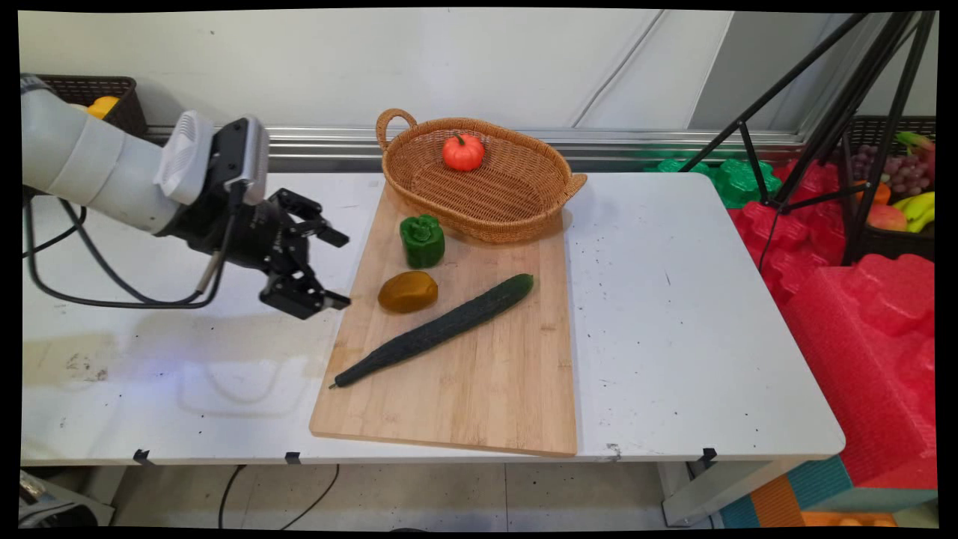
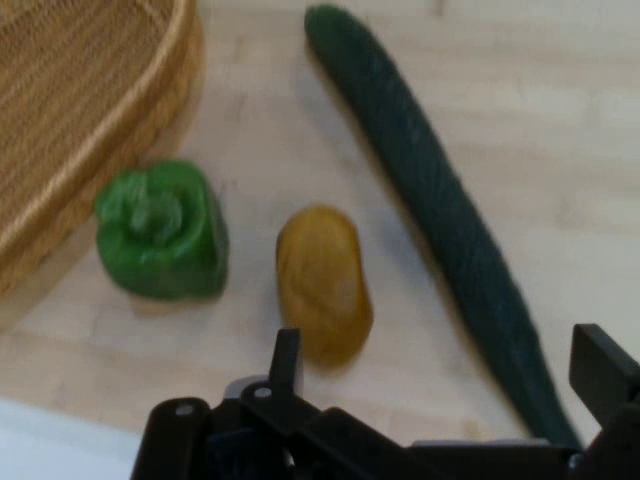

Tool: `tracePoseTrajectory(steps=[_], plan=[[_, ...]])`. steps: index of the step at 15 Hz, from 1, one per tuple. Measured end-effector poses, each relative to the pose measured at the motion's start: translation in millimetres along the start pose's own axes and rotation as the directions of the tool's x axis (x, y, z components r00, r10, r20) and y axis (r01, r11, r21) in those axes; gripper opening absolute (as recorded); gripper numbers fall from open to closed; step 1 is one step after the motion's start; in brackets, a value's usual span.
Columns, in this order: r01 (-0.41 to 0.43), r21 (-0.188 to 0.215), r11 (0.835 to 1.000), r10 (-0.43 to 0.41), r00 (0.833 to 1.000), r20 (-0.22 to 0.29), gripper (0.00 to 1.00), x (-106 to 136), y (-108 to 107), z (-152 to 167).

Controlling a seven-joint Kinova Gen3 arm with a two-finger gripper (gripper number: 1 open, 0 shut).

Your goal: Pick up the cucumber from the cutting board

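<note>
Main view: gripper (image 1: 333, 269), jaws spread and empty, hovers at the cutting board (image 1: 479, 389)'s left edge. The potato (image 1: 407, 291) lies just to its right; the cucumber (image 1: 438, 329) runs diagonally beyond.

Hand view: potato (image 2: 322, 280) straight ahead, long axis along the approach, between pepper (image 2: 162, 232) and cucumber (image 2: 440, 200), touching neither.

My surroundings: white wall (image 1: 299, 60) far; black tripod (image 1: 838, 112) and red foam blocks (image 1: 861, 322) right; tiled floor (image 1: 449, 494) near.
</note>
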Motion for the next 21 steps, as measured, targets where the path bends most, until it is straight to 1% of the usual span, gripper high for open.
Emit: tracePoseTrajectory(steps=[2, 5, 7, 9, 14, 18, 21], plan=[[0.018, -0.004, 1.000, -0.018, 1.000, -0.015, 1.00, 13.9, 5.7, 9.1], [0.036, -0.009, 0.999, -0.036, 0.999, -0.019, 1.00, 32.5, 11.8, 25.4], [0.045, -0.008, 0.999, -0.045, 0.999, -0.013, 1.00, 46.4, 14.4, 42.8], [0.050, -0.006, 0.999, -0.050, 0.999, -0.004, 1.00, 55.3, 15.0, 56.3], [0.064, -0.002, 0.998, -0.064, 0.997, 0.043, 1.00, 75.1, 12.9, 103.5], [0.075, -0.013, 0.997, -0.073, 0.993, 0.088, 1.00, 80.5, 11.7, 142.4], [0.082, -0.022, 0.996, -0.079, 0.991, 0.108, 1.00, 81.4, 12.7, 159.9]])
